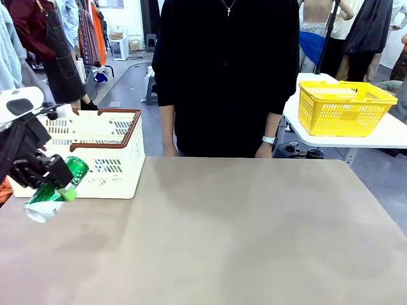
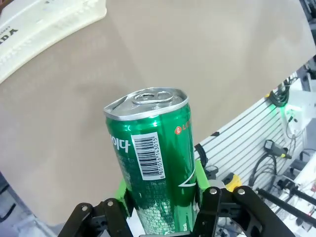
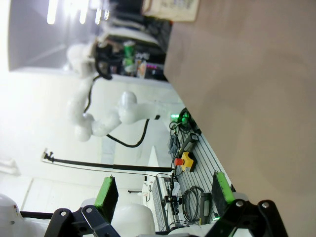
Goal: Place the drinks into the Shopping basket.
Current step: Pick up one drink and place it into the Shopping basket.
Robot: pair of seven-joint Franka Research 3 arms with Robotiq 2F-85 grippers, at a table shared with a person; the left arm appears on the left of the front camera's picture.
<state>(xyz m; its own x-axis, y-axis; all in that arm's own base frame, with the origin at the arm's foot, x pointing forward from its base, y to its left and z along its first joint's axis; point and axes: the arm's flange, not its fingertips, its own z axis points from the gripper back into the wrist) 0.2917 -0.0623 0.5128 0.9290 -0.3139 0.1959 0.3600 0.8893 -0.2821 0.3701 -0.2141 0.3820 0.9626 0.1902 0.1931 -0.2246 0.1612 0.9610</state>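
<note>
A: Left gripper [image 1: 54, 184] is up over the table's [image 1: 241, 235] near-left corner, and it's got a green can [image 1: 56, 189] clamped between its pads.

B: Tilted, too: the white base points down toward the near left edge, the top leans up toward the Shopping basket [image 1: 95, 155].

A: The left wrist view confirms it. Green pads [image 2: 200, 174] press both sides of the can [image 2: 153, 173], fingers narrowed onto it, barcode and pull-tab facing the camera.

B: And the can hangs clear of the tabletop, just in front of the basket's near wall, not inside it.

A: The basket sits at the far left of the table, cream sides, brown rim and handles. I can't tell what's in it from here.

B: The right gripper [image 3: 163, 192]?

A: Fingers spread wide, nothing between them, out beyond the table's edge.

B: A person in black [image 1: 226, 70] stands at the far side, both hands down by the table edge. A yellow basket [image 1: 343, 107] rests on another table, far right.
</note>
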